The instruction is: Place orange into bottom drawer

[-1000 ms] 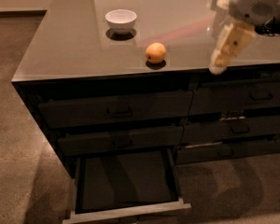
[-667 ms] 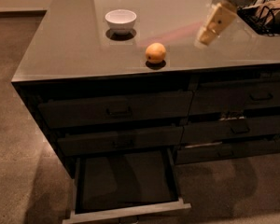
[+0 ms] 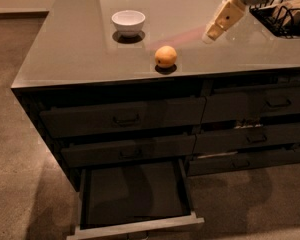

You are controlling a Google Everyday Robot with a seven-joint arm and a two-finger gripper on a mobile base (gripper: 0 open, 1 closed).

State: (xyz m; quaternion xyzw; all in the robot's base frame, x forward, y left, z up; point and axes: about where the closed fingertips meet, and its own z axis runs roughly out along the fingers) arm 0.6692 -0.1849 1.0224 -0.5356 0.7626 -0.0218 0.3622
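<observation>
The orange [image 3: 165, 56] sits on the grey counter top [image 3: 70, 49] near its front edge. The bottom drawer [image 3: 135, 194] of the left column is pulled out, its dark floor bare. My gripper [image 3: 213, 32] hangs over the counter at the upper right, tips pointing down-left, to the right of the orange and apart from it, with nothing in it.
A white bowl [image 3: 128, 22] stands on the counter behind and left of the orange. A black wire basket [image 3: 285, 14] sits at the back right. Drawers with dark handles [image 3: 126, 119] fill the cabinet front. Concrete floor [image 3: 15, 184] surrounds the cabinet.
My gripper has moved back from the counter's front right edge toward the rear, now hanging over the counter top. The orange and drawer have not moved.
</observation>
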